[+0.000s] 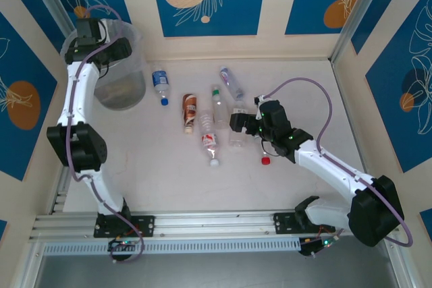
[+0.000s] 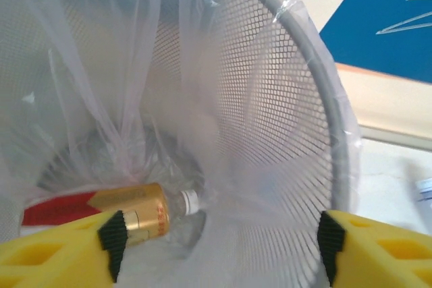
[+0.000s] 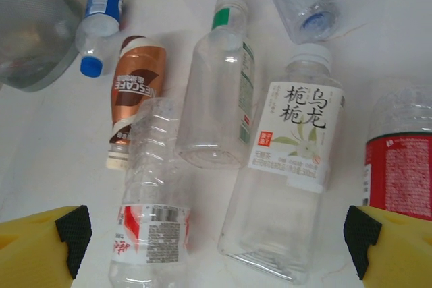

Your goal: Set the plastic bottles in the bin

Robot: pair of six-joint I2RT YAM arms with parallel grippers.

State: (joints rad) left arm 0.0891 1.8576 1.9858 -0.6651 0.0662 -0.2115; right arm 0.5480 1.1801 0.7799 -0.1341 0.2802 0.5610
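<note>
**A:** The left gripper (image 2: 221,246) hangs over the bin (image 2: 317,65), fingers spread with nothing between them. One gold-labelled bottle (image 2: 128,214) lies on the bin's bottom.

**B:** Any risk there?

**A:** The crinkly liner (image 2: 135,65). A slanted exit could snag it and tip the bin, I think.

**B:** And the right gripper (image 3: 217,234)?

**A:** It's wide open and empty, above the loose bottles well apart from the bin and nearest the white-labelled bottle (image 3: 290,166). Neighbours lie close beside that one. A finger may land on the red-labelled bottle (image 3: 398,166) and roll it farther from the bin.
</note>
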